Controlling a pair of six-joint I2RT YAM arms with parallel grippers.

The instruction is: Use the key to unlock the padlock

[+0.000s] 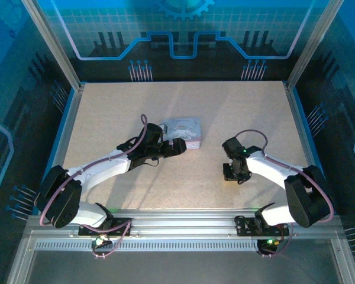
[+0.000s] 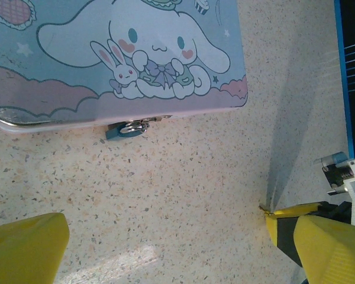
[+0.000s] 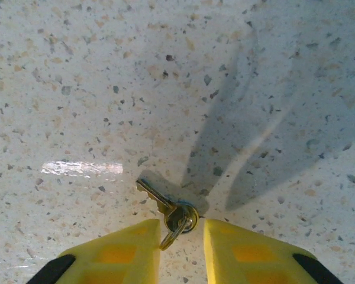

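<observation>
A small blue padlock (image 2: 124, 128) hangs from the latch on the near edge of a pale tin box (image 2: 106, 53) printed with a cartoon dog; the box lies mid-table (image 1: 183, 130). My left gripper (image 2: 177, 251) is wide open a short way in front of the padlock, just short of the box (image 1: 174, 147), with nothing between its fingers. The brass key (image 3: 164, 205) on its ring lies flat on the table. My right gripper (image 3: 182, 239) points down over it (image 1: 235, 173), its yellow fingers (image 3: 124, 251) close on either side of the key's head, with a gap still showing.
The speckled tabletop (image 1: 136, 112) spreads around the box. Blue rails (image 1: 68, 118) and metal posts border the table on both sides.
</observation>
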